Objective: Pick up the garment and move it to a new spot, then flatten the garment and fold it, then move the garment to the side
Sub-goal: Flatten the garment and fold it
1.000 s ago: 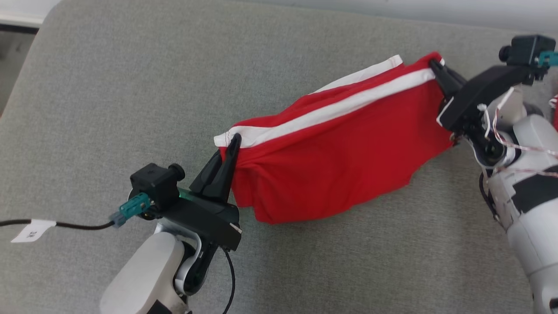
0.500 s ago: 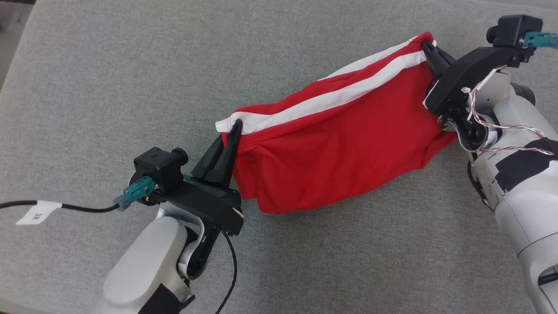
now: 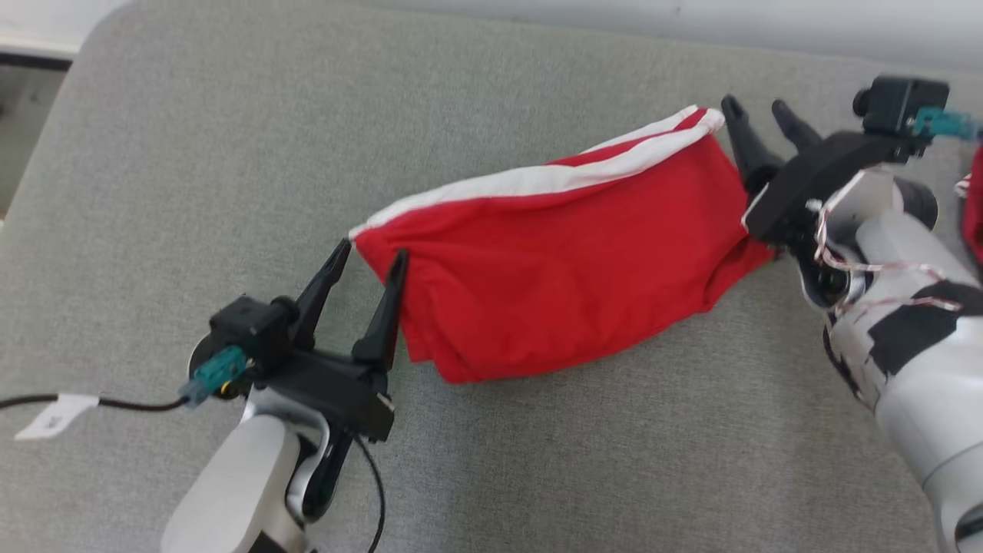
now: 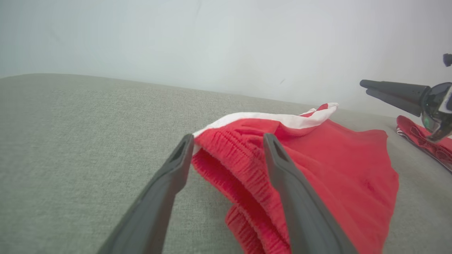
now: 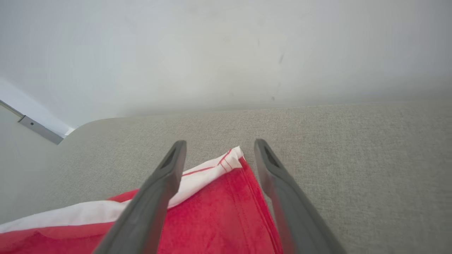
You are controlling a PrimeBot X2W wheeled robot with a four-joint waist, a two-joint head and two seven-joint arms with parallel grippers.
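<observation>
The garment (image 3: pixel 568 284), red shorts with a white side stripe, lies loosely folded on the grey cushion (image 3: pixel 230 153). My left gripper (image 3: pixel 371 250) stands open at the garment's left end. In the left wrist view the ribbed waistband corner (image 4: pixel 229 141) sits between the spread fingers of the left gripper (image 4: pixel 227 138). My right gripper (image 3: pixel 754 104) is open at the garment's far right corner, apart from the cloth. In the right wrist view the white-striped corner (image 5: pixel 226 160) lies between the wide fingers of the right gripper (image 5: pixel 219 144). Nothing is gripped.
Another red cloth (image 3: pixel 974 207) lies at the right edge, also seen as the red cloth (image 4: pixel 423 141) past the right arm. A black cable with a white tag (image 3: pixel 55 415) trails left of the left wrist. A pale wall (image 3: pixel 691 23) backs the cushion.
Both grippers have opened and let go of the garment's two upper corners. The garment has dropped and settled flatter on the cushion. The head camera has shifted a little.
</observation>
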